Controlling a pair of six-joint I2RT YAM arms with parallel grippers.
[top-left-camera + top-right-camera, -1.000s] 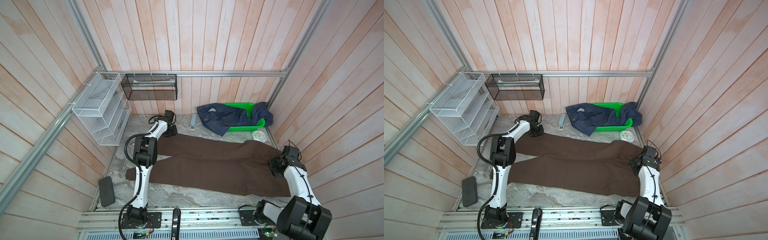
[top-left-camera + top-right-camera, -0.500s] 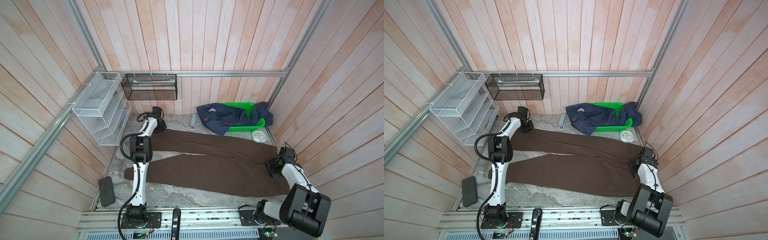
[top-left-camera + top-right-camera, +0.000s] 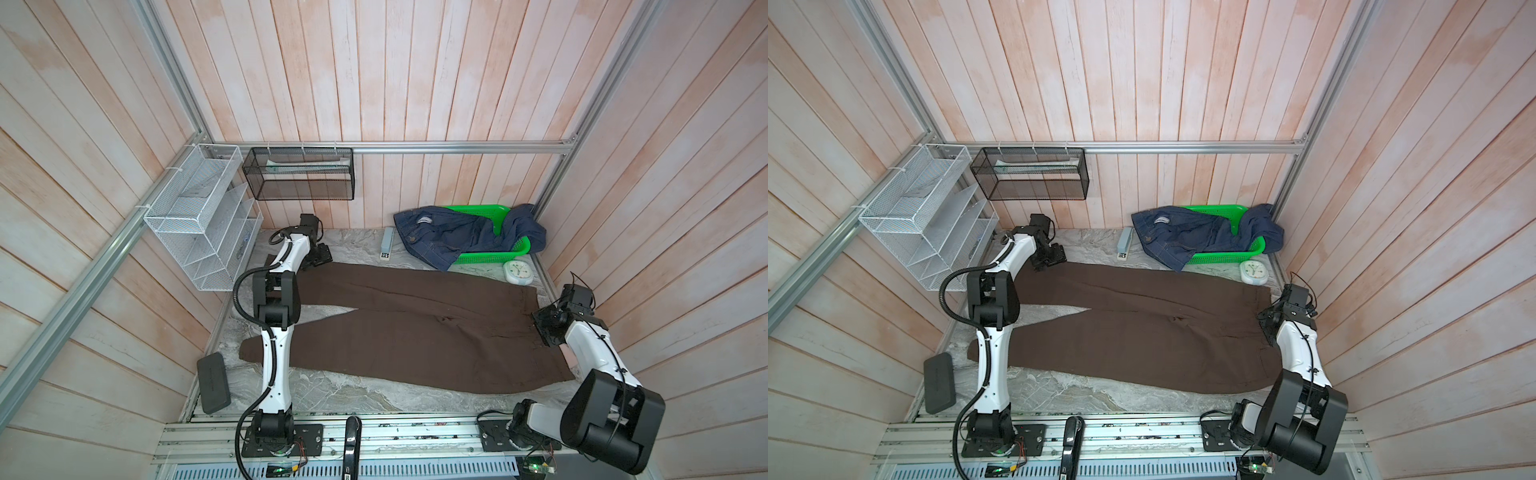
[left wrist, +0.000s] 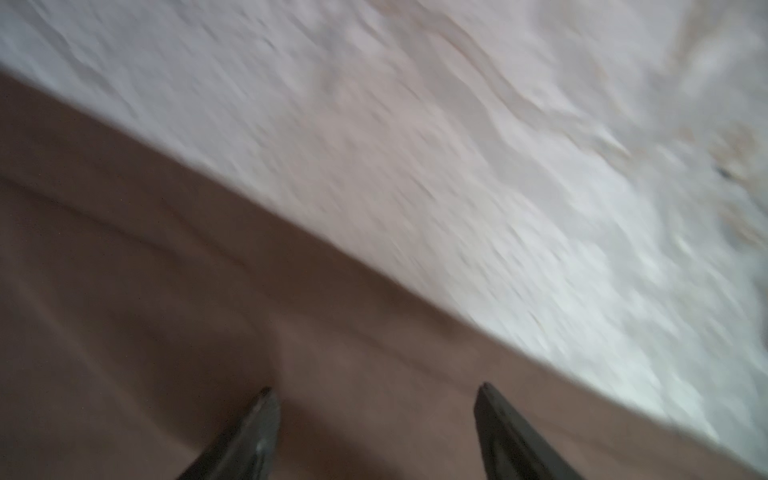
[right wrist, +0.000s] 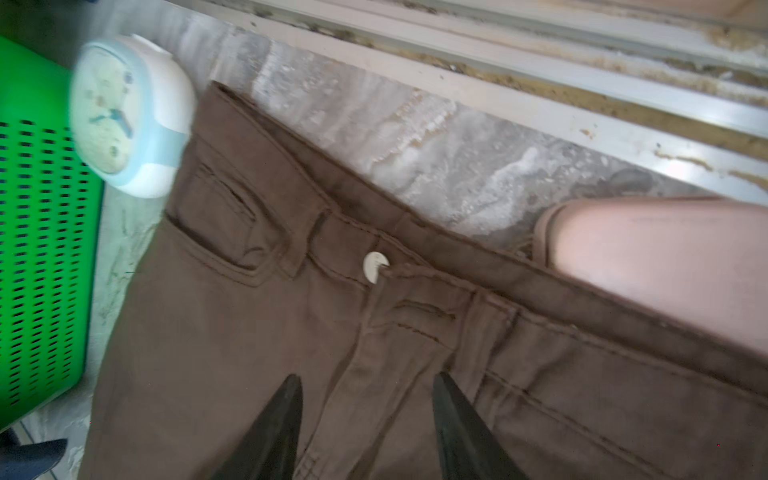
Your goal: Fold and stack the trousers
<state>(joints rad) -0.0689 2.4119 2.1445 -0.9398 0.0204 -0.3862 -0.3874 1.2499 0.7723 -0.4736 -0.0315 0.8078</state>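
Item: long dark brown soft-cloth trousers [image 3: 415, 332] flat, unfolded | left gripper [image 4: 374, 388], right gripper [image 5: 368, 376]: jaws parted, empty | Risk: you pinch one layer at the counter's right edge; fold skews.

Marble-patterned table [image 3: 353, 395] with a green basket [image 3: 490, 259] far right, a dark blue denim garment [image 3: 449, 239] draped over it, a pale clock [image 3: 517, 272] just beside it; grey-blue stapler [image 3: 387, 245] near; black case [image 3: 213, 384] front left; white wire rack [image 3: 203, 220] and black mesh basket [image 3: 299, 174] on the walls

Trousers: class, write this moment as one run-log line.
trousers: spread flat, unfolded | left gripper: open over far leg edge | right gripper: open over fly
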